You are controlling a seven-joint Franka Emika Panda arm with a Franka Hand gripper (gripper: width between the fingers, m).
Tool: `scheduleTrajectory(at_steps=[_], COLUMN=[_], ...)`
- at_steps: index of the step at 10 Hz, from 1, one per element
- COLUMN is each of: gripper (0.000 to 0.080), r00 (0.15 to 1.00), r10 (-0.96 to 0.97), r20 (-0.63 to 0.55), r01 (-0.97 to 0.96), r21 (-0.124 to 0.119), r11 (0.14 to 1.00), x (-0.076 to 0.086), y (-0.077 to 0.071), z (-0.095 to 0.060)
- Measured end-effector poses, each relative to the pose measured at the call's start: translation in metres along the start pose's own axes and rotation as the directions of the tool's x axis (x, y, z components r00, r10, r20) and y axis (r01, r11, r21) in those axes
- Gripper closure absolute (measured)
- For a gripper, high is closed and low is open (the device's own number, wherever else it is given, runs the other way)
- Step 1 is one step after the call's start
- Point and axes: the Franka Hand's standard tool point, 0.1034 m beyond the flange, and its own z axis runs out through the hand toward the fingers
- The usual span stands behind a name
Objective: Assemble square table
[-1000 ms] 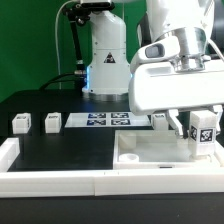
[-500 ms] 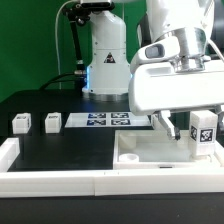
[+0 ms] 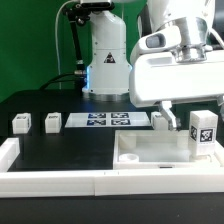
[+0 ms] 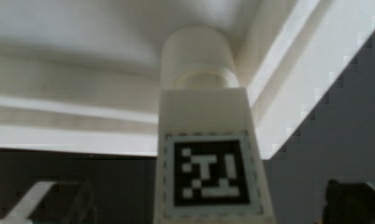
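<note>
Border rails: long white pieces nearest the camera. One runs along the front of the black surface, and another goes up the exterior view's left edge.
Square tabletop: white slab with a raised rim. It lies flat on the surface just behind the front rail, toward the exterior view's right.
Standing leg: white block, upright on the square tabletop at the end toward the exterior view's right, with a black-and-white marker facing the camera.
Wrist view of the leg: its tag fills the middle. Beyond it a rounded white stem reaches toward a corner where two rim walls meet.
Jaws: open and holding nothing. They are spread to either side of the standing leg, and the wrist view shows a clear gap between the leg and the fingertips.
Wrist housing: large white body hanging above the square tabletop, over the standing leg.
First loose leg: small white tagged block, upright on the surface at the exterior view's far left.
Second loose leg: the same kind of block, just beside the first and not touching it.
Marker board: flat on the surface, between the second loose leg and the wrist housing.
Robot base: white column, farthest back, against a green backdrop.
</note>
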Motion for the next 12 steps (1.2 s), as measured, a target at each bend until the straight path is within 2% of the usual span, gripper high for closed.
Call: scheduleTrajectory(at_steps=[2, 5, 8, 9, 12], gripper=[0.0151, 0.0151, 0.0151, 0.0151, 0.0151], r00=[1.0, 0.996, 0.957, 0.945, 0.856], r10=[0.003, -0.001, 0.001, 0.003, -0.012], r20=[0.015, 0.085, 0.29, 0.326, 0.517], r01=[-0.003, -0.001, -0.02, -0.027, -0.05], r21=[0.005, 0.021, 0.06, 0.068, 0.105], r11=[1.0, 1.0, 0.998, 0.997, 0.993], x=[0.008, 0.001, 0.004, 0.007, 0.003], y=[0.001, -0.002, 0.002, 0.001, -0.006], z=[-0.008, -0.003, 0.003, 0.003, -0.002])
